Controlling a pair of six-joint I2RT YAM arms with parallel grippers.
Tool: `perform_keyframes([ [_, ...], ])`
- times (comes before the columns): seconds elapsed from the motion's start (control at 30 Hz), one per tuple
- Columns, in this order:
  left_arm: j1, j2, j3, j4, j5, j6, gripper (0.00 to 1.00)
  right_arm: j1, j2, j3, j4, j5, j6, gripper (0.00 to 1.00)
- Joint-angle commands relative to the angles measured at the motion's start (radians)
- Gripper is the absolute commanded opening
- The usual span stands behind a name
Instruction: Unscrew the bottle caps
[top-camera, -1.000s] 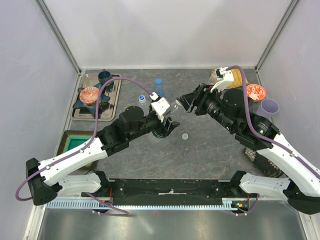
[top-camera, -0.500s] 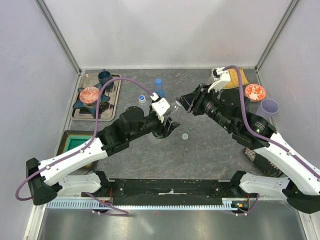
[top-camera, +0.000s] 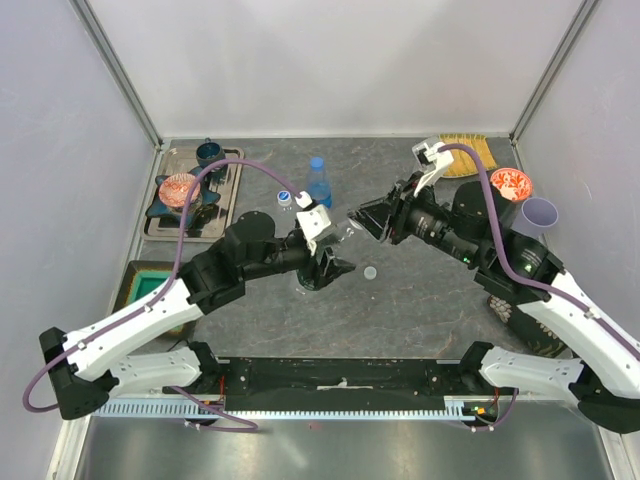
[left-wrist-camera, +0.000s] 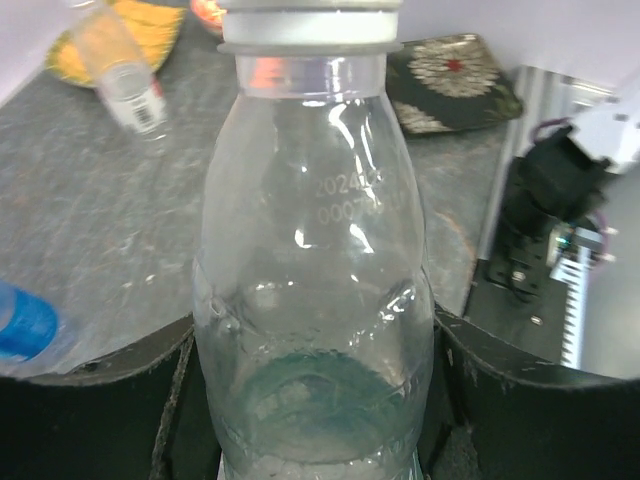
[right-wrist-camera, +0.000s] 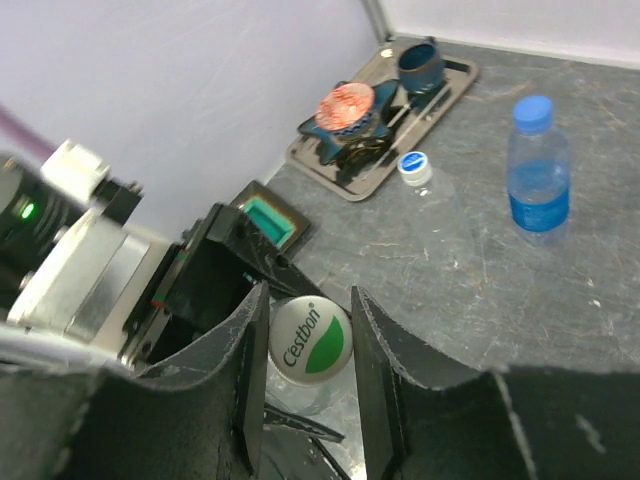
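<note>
Above grey stone-look tabletop (top-camera: 420, 300), mid-frame, left jaws clamp clear plastic bottle (left-wrist-camera: 315, 300), right jaws pinch its white green-logo cap (right-wrist-camera: 310, 340); soft body may twist w/ cap.

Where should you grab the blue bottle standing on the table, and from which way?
Probably around its labelled middle, coming from the side. The blue bottle stands upright, touching nothing beside it, and its middle is straight and round. That leaves the cap on top free.

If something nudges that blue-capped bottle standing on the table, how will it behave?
The blue-capped bottle stands tall on a narrow base, so a high push would probably tip it. Its round body would then likely roll.
</note>
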Motion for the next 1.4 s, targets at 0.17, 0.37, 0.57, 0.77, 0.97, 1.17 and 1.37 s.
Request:
perform_keyframes([
  [0.17,0.090,-0.079,0.102,0.094,0.722,-0.179,0.30,0.004,-0.059,0.014,-0.038,-0.432,-0.244,0.00],
  [0.37,0.164,-0.087,0.050,0.290,0.916,-0.363,0.27,0.004,-0.108,-0.013,-0.041,-0.574,-0.314,0.00],
  [0.57,0.181,-0.056,0.037,0.340,0.965,-0.417,0.25,0.004,-0.137,-0.016,-0.041,-0.492,-0.319,0.00],
  [0.77,0.181,-0.041,0.074,0.172,0.764,-0.272,0.28,0.004,-0.132,0.082,-0.047,-0.149,-0.201,0.73],
  [0.97,0.148,0.007,0.134,-0.065,0.416,-0.066,0.29,0.004,-0.100,0.160,-0.044,-0.011,-0.052,0.86],
  [1.17,0.086,0.031,0.137,-0.084,0.034,-0.009,0.29,0.004,-0.082,0.123,-0.021,0.108,0.055,0.86],
  [1.37,0.044,0.053,0.140,-0.063,-0.198,0.008,0.29,0.004,-0.045,0.099,-0.004,0.155,0.126,0.83],
])
